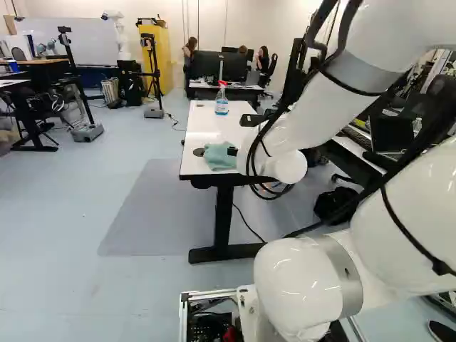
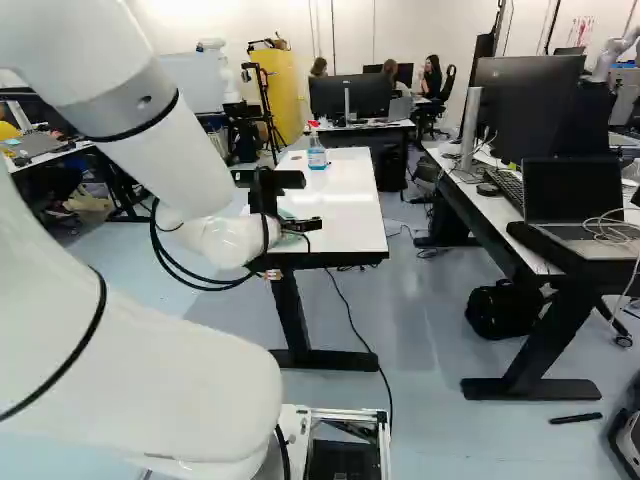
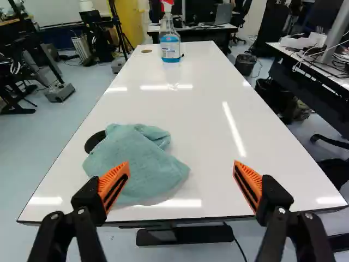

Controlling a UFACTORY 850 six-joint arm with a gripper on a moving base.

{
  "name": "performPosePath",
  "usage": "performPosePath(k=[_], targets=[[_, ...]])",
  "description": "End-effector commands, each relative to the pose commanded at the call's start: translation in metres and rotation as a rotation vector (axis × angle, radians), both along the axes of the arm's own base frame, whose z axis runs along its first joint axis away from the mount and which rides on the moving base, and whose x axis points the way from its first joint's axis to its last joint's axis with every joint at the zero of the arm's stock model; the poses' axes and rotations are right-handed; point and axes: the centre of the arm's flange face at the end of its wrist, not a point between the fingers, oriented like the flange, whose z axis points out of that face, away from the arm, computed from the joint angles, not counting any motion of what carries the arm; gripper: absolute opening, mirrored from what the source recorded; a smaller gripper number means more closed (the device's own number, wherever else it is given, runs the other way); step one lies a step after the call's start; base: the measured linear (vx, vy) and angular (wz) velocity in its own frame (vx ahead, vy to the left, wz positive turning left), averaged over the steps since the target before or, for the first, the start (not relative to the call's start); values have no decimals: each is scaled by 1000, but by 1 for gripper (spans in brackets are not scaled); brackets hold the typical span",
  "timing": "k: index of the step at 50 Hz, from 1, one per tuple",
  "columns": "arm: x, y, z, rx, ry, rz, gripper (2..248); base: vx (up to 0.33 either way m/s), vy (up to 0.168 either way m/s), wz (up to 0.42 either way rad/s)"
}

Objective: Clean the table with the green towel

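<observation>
At the near end of the white table (image 2: 350, 210), my gripper (image 2: 303, 226) shows in the right base view. In the wrist view the gripper (image 3: 181, 168) stands wide open with nothing between its fingers. The green towel (image 3: 143, 164) lies crumpled on the tabletop near the closest edge, ahead of one finger, whose orange tip overlaps it in view; contact cannot be told. In the left base view, the same towel (image 1: 219, 157) is partly hidden by the wrist.
A spray bottle (image 3: 170, 45) of blue liquid with a red top stands at the table's far end. A black round disc (image 3: 95, 141) is partly under the towel. Another desk (image 2: 500, 215) with monitor and laptop stands to the right. Another robot (image 1: 117, 32) stands in the background.
</observation>
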Motion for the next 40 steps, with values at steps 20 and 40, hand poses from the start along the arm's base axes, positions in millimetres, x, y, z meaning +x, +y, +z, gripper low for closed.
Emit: performPosePath(k=[20,40], targets=[[-21,-2,-15,-15,-51,14,247,0,0,0],[-34,-3,-23,-22,-80,23,247,0,0,0]])
